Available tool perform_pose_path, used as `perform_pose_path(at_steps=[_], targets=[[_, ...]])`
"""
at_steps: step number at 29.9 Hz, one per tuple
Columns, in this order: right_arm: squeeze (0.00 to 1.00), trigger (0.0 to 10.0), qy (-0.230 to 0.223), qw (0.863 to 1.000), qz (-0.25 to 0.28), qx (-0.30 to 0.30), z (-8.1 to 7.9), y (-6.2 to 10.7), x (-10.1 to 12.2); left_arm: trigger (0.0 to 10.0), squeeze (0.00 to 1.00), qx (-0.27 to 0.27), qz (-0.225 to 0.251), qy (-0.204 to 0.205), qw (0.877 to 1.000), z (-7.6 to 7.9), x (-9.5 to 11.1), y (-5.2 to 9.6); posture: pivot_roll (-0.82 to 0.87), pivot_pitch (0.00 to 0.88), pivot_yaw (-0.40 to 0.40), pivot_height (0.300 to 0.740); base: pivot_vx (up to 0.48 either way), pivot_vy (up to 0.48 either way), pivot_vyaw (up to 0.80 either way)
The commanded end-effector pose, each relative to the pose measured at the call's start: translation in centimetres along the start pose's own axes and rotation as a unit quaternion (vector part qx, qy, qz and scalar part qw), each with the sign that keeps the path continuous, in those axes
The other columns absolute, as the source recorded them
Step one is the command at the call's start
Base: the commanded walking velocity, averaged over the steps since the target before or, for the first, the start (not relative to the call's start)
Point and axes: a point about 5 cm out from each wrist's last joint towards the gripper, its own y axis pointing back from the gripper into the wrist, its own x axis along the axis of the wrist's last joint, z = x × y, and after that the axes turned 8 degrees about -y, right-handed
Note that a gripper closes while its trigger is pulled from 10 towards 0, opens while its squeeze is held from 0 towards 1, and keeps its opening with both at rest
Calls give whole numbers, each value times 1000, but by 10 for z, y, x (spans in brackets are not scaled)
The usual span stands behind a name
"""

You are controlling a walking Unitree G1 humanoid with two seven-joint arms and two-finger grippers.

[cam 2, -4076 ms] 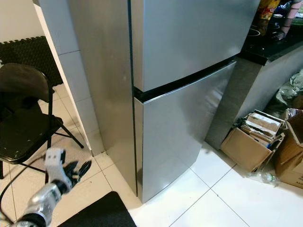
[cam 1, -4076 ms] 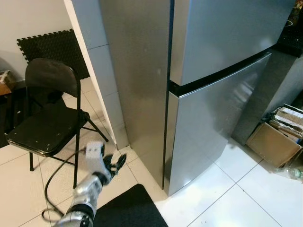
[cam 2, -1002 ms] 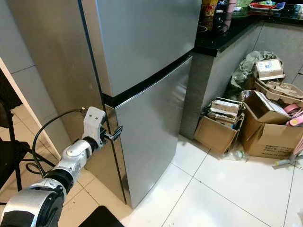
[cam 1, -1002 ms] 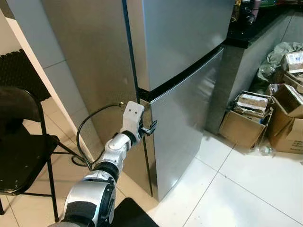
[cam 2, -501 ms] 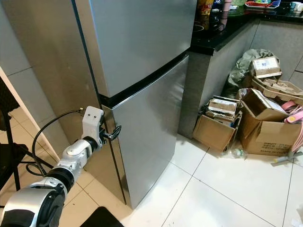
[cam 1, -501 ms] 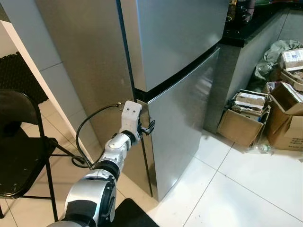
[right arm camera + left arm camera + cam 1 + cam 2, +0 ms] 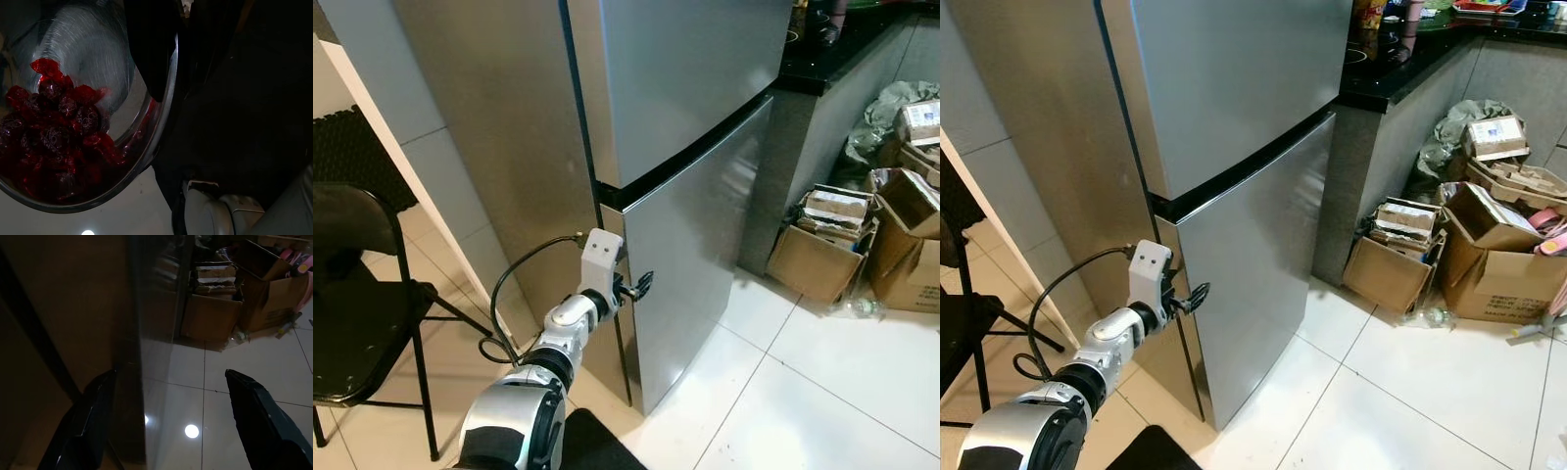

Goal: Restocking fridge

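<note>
A tall silver fridge stands before me, its upper door and lower door both shut. My left gripper is open at the left edge of the lower door, just under the black gap between the doors. In the left wrist view its fingers stand one on each side of that door edge. My right gripper is shut on the rim of a metal bowl that holds dark red berries.
A black folding chair stands at the left. Open cardboard boxes and bags crowd the floor at the right, beside a black counter. A black mat lies at my feet. White tiled floor spreads in front of the fridge.
My left gripper has slid a little lower and to the right along the lower door's edge. The camera has shifted slightly.
</note>
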Motion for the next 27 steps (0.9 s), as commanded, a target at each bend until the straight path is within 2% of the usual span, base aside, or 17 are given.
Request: perform_pose_path(at_steps=[1, 6, 9, 12, 15, 21, 27], targets=[[0, 10000, 2, 1000, 8, -9, 3, 0, 3, 10000, 0, -6, 21, -30, 999, 3, 15, -7, -120, 28, 44, 740, 0, 0, 0], [0, 10000, 1, 1000, 6, -8, 3, 1, 0, 10000, 0, 74, 11, -37, 997, -25, 16, 3, -115, 32, 42, 740, 0, 0, 0], [0, 10000, 1, 1000, 6, -8, 3, 1, 0, 10000, 0, 82, 8, -34, 996, -29, 14, 5, -116, 33, 42, 740, 0, 0, 0], [0, 10000, 2, 1000, 5, -7, 2, 1, -1, 10000, 0, 106, 1, -26, 994, -45, 11, 14, -116, 39, 42, 740, 0, 0, 0], [0, 10000, 3, 1000, 5, -7, 3, 1, -2, 10000, 0, 118, -2, -17, 993, -51, 9, 18, -121, 44, 40, 740, 0, 0, 0], [0, 10000, 5, 1000, 4, -8, 3, 2, -5, 10000, 0, 113, -1, 3, 994, -52, 7, 20, -140, 65, 36, 740, 0, 0, 0], [0, 10000, 7, 1000, -2, -10, 7, 5, -17, 10000, 0, 75, 7, 0, 997, -45, 12, 15, -170, 108, 37, 740, 0, 0, 0]])
